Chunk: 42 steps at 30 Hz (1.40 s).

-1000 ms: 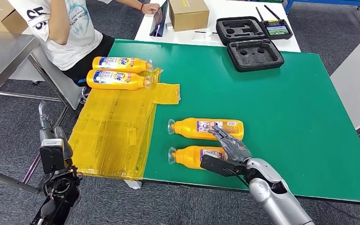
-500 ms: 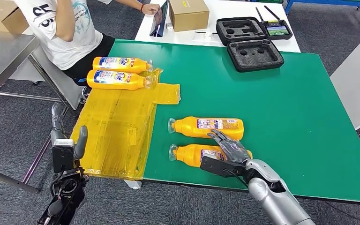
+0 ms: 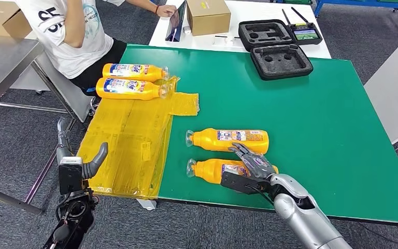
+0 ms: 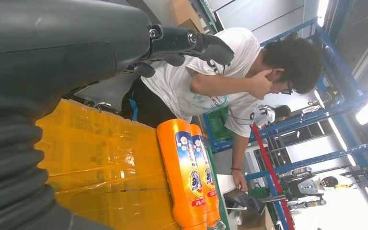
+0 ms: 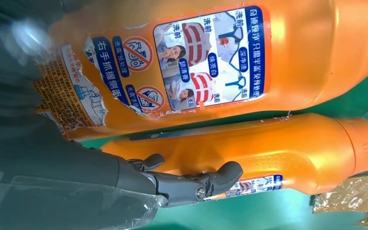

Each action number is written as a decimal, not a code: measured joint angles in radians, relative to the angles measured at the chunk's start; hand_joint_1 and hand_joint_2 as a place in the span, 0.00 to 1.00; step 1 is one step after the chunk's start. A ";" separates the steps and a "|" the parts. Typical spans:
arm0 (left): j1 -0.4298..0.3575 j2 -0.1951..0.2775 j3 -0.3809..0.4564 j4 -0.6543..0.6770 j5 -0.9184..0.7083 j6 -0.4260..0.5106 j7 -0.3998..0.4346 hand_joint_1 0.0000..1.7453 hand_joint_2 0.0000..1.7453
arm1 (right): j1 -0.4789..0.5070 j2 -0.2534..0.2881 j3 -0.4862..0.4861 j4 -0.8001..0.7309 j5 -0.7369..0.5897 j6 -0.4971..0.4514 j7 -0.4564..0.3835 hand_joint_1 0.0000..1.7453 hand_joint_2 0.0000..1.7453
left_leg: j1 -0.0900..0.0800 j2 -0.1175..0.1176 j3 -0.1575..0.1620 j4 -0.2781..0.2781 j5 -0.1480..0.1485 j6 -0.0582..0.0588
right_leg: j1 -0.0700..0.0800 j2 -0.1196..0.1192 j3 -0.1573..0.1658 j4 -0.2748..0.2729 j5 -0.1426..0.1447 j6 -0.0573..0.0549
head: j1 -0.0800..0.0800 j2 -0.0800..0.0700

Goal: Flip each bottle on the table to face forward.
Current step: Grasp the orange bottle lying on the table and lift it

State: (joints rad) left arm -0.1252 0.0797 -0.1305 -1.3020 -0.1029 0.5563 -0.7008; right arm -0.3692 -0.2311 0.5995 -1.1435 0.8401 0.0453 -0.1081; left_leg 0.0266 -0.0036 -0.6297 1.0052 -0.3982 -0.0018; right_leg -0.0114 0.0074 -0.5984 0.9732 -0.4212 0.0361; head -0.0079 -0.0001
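Two orange bottles lie on their sides on the green table (image 3: pixel 316 114), caps to the left. The far bottle (image 3: pixel 228 140) shows a label on top. My right hand (image 3: pixel 251 166) rests open over the near bottle (image 3: pixel 212 171), fingers spread toward the gap between the two. In the right wrist view the near bottle (image 5: pixel 196 62) shows a torn back label, and my fingers (image 5: pixel 191 184) lie over the far bottle (image 5: pixel 278 153). Two more bottles (image 3: pixel 133 70) (image 3: pixel 129 88) lie at the far left. My left hand (image 3: pixel 80 168) hangs open, off the table's left edge.
A yellow plastic sheet (image 3: pixel 129 140) covers the table's left end. A person (image 3: pixel 67 31) sits at the far left corner by the two bottles. Black foam cases (image 3: pixel 282 59) and a cardboard box (image 3: pixel 208 14) stand at the back.
My left hand has come down beside the table's left edge, with its thumb swung toward the yellow sheet. My right hand has settled slightly lower over the near bottle.
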 joint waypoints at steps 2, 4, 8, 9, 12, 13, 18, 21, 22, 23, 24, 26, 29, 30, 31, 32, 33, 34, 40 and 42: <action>0.001 0.000 0.000 0.000 0.001 0.000 0.000 0.00 1.00 | -0.001 0.000 0.001 0.002 0.000 0.001 -0.002 0.11 1.00 | 0.000 0.000 0.000 0.000 0.000 0.000 | 0.000 0.000 0.001 0.000 0.000 0.000 | 0.000 0.000; 0.002 0.000 0.001 0.000 0.004 0.000 0.000 0.00 1.00 | -0.003 0.001 0.005 0.006 0.002 0.006 -0.007 0.37 1.00 | 0.000 0.000 0.001 0.000 0.000 0.000 | 0.000 0.000 0.001 0.000 0.000 0.000 | 0.000 0.000; 0.003 0.000 0.003 0.000 0.009 0.000 0.000 0.00 1.00 | -0.011 -0.001 0.017 0.013 0.008 0.028 -0.018 0.93 1.00 | 0.000 0.000 0.002 0.000 0.000 0.000 | 0.000 0.000 0.002 0.000 0.000 0.000 | 0.000 0.000; 0.003 0.000 0.004 0.000 0.010 0.000 0.000 0.00 1.00 | -0.014 -0.001 0.021 0.015 0.010 0.034 -0.018 0.97 1.00 | 0.000 0.000 0.002 0.000 0.000 0.000 | 0.000 0.000 0.002 0.000 0.000 0.000 | 0.000 0.000; 0.003 0.000 0.005 0.000 0.017 -0.001 0.000 0.00 1.00 | -0.023 -0.003 0.032 0.025 0.018 0.053 -0.018 1.00 1.00 | 0.000 0.000 0.003 0.000 0.000 0.000 | 0.000 0.000 0.002 0.000 0.000 0.000 | 0.000 0.000; 0.003 0.000 0.005 0.000 0.019 -0.001 0.000 0.00 1.00 | -0.027 -0.005 0.036 0.030 0.020 0.060 -0.019 1.00 1.00 | 0.000 0.000 0.003 0.000 0.000 0.000 | 0.000 0.000 0.002 0.000 0.000 0.000 | 0.000 0.000; 0.002 0.000 0.005 0.000 0.029 -0.003 0.000 0.00 1.00 | -0.048 -0.014 0.051 0.043 0.019 0.082 -0.029 1.00 1.00 | 0.000 0.000 0.003 0.000 0.000 0.000 | 0.000 0.000 0.003 0.000 0.000 0.000 | 0.000 0.000; 0.002 0.000 0.005 0.000 0.030 -0.003 0.000 0.00 1.00 | -0.055 -0.016 0.056 0.048 0.019 0.087 -0.030 1.00 1.00 | 0.000 0.000 0.003 0.000 0.000 0.000 | 0.000 0.000 0.003 0.000 0.000 0.000 | 0.000 0.000; 0.002 0.000 0.005 0.000 0.030 -0.003 0.000 0.00 1.00 | -0.056 -0.017 0.058 0.048 0.019 0.087 -0.031 1.00 1.00 | 0.000 0.000 0.003 0.000 0.000 0.000 | 0.000 0.000 0.002 0.000 0.000 0.000 | 0.000 0.000; 0.002 0.000 0.005 0.000 0.031 -0.003 0.001 0.00 1.00 | -0.057 -0.018 0.059 0.049 0.017 0.088 -0.031 1.00 1.00 | 0.000 0.000 0.003 0.000 0.000 0.000 | 0.000 0.000 0.002 0.000 0.000 0.000 | 0.000 0.000; 0.002 0.000 0.005 0.000 0.032 -0.003 0.001 0.00 1.00 | -0.058 -0.019 0.060 0.049 0.015 0.091 -0.032 1.00 1.00 | 0.000 0.000 0.003 0.000 0.000 0.000 | 0.000 0.000 0.002 0.000 0.000 0.000 | 0.000 0.000; 0.002 0.000 0.005 0.000 0.037 -0.005 0.002 0.00 1.00 | -0.063 -0.021 0.064 0.053 -0.002 0.098 -0.044 1.00 1.00 | 0.000 0.000 0.003 0.000 0.000 0.000 | 0.000 0.000 0.003 0.000 0.000 0.000 | 0.000 0.000; 0.001 0.000 0.005 0.000 0.041 -0.010 0.003 0.00 1.00 | -0.066 -0.025 0.066 0.059 -0.046 0.101 -0.084 1.00 1.00 | 0.000 0.000 0.003 0.000 0.000 0.000 | 0.000 0.000 0.003 0.000 0.000 0.000 | 0.000 0.000; 0.001 0.000 0.005 0.000 0.041 -0.011 0.003 0.00 1.00 | -0.066 -0.026 0.066 0.060 -0.056 0.101 -0.095 1.00 1.00 | 0.000 0.000 0.003 0.000 0.000 0.000 | 0.000 0.000 0.002 0.000 0.000 0.000 | 0.000 0.000; 0.001 0.000 0.005 0.000 0.041 -0.011 0.003 0.00 1.00 | -0.066 -0.026 0.066 0.060 -0.061 0.101 -0.101 1.00 1.00 | 0.000 0.000 0.003 0.000 0.000 0.000 | 0.000 0.000 0.002 0.000 0.000 0.000 | 0.000 0.000; 0.000 0.000 0.005 0.000 0.041 -0.012 0.003 0.00 1.00 | -0.066 -0.026 0.066 0.061 -0.065 0.101 -0.104 1.00 1.00 | 0.000 0.000 0.003 0.000 0.000 0.000 | 0.000 0.000 0.002 0.000 0.000 0.000 | 0.000 0.000; 0.000 0.000 0.005 0.000 0.041 -0.012 0.003 0.00 1.00 | -0.066 -0.027 0.066 0.061 -0.067 0.101 -0.106 1.00 1.00 | 0.000 0.000 0.003 0.000 0.000 0.000 | 0.000 0.000 0.002 0.000 0.000 0.000 | 0.000 0.000; 0.000 0.000 0.005 0.000 0.041 -0.012 0.003 0.00 1.00 | -0.066 -0.027 0.066 0.061 -0.068 0.101 -0.107 1.00 1.00 | 0.000 0.000 0.003 0.000 0.000 0.000 | 0.000 0.000 0.002 0.000 0.000 0.000 | 0.000 0.000; -0.001 0.000 0.005 0.000 0.041 -0.019 0.002 0.00 1.00 | -0.062 -0.026 0.065 0.063 -0.109 0.096 -0.166 1.00 1.00 | 0.000 0.000 0.003 0.000 0.000 0.000 | 0.000 0.000 0.002 0.000 0.000 0.000 | 0.000 0.000; -0.005 -0.002 0.005 0.001 0.046 -0.032 0.002 0.00 1.00 | -0.047 -0.021 0.055 0.057 -0.195 0.085 -0.282 1.00 1.00 | 0.000 0.000 0.002 0.000 0.000 0.000 | 0.000 0.000 0.002 0.000 0.000 0.000 | 0.001 0.000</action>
State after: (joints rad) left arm -0.1297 0.0782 -0.1254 -1.3011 -0.0569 0.5242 -0.6992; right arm -0.4162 -0.2519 0.6545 -1.0869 0.6450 0.1302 -0.3904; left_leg 0.0269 -0.0034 -0.6273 1.0052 -0.3984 -0.0020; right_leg -0.0111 0.0078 -0.5964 0.9731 -0.4213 0.0360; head -0.0073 0.0000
